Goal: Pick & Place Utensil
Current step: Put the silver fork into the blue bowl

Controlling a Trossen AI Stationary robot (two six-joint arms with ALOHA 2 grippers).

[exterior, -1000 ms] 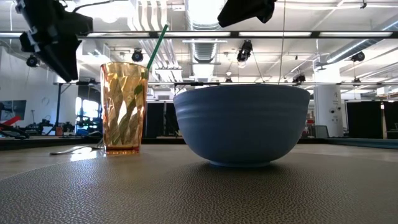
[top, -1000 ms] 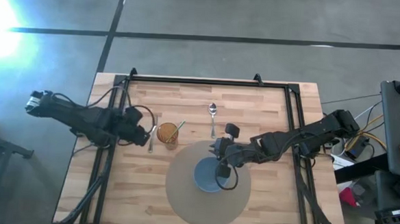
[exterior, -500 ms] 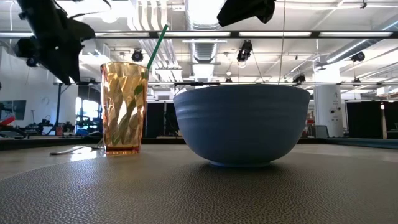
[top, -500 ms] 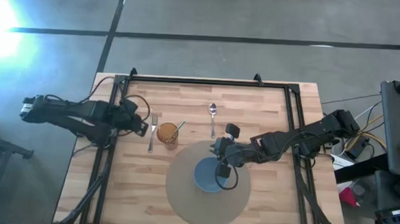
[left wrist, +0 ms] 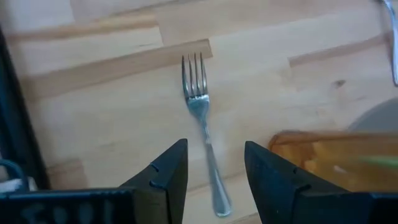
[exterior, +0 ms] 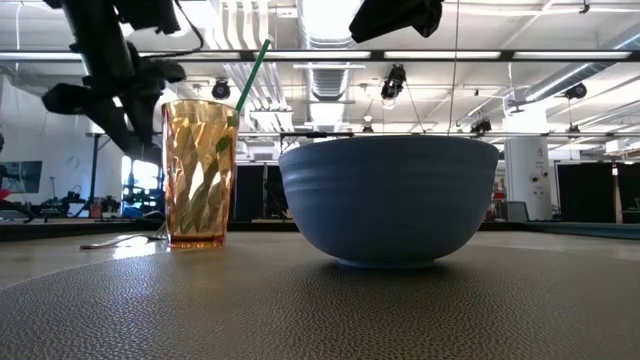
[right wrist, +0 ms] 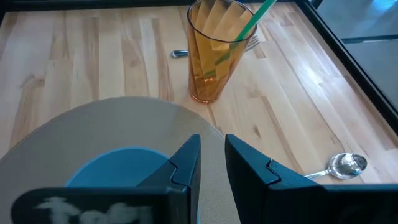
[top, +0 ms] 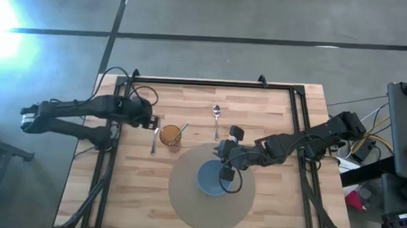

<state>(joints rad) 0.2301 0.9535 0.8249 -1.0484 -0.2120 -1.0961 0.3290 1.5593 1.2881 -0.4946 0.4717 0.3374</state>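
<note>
A metal fork (top: 154, 138) lies flat on the wooden table left of an orange cup (top: 170, 135) with a green straw. In the left wrist view the fork (left wrist: 200, 118) points tines away. My left gripper (left wrist: 214, 168) is open above it, one finger on each side of its handle and not touching; in the high view the left gripper (top: 152, 122) hovers over the fork's far end. A spoon (top: 216, 119) lies toward the far edge. My right gripper (right wrist: 212, 158) waits over the blue bowl (top: 211, 179), fingers a narrow gap apart.
The bowl stands on a round grey mat (top: 185, 197) near the table's near edge. The cup (exterior: 200, 170) stands at the mat's far left rim, close to the fork (exterior: 120, 241). A black frame runs along the table's left, right and far sides.
My left gripper has moved toward the table's far edge and slightly right, turning as the arm swung, from beside the fork's near end to over its far part. The fork, cup, bowl and right arm have stayed still.
</note>
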